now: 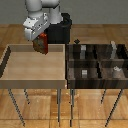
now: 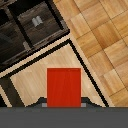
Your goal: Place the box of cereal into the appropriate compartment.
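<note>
**Cereal box lifted, still short of the compartments**

On the exterior view's left, the light wooden bin (image 1: 35, 65) is sitting open, and nothing is showing on its floor. Above the middle of its far side the gripper (image 1: 39, 42) is hanging with the box of cereal (image 1: 40, 44) clamped between its fingers; the red box is riding clear of the bin floor, tilted a little, with its lower end dipping just below the level of the far wall. In the wrist view the same box (image 2: 64, 88) is filling the space between the jaws, its red face turned to the camera, with the pale bin floor and its dark rim showing beneath.

Moving right, the dark compartmented bin (image 1: 98, 67) is standing just beside the light one. Its dividers are splitting it into several cells, and small grey blocks (image 1: 84, 73) are lying in some of them.

As a judgement: the grasp and lift are looking done, while the carry across to the right, the choice of cell and the release are all still remaining. Which compartment is meant for the box cannot be told from these pictures.
</note>
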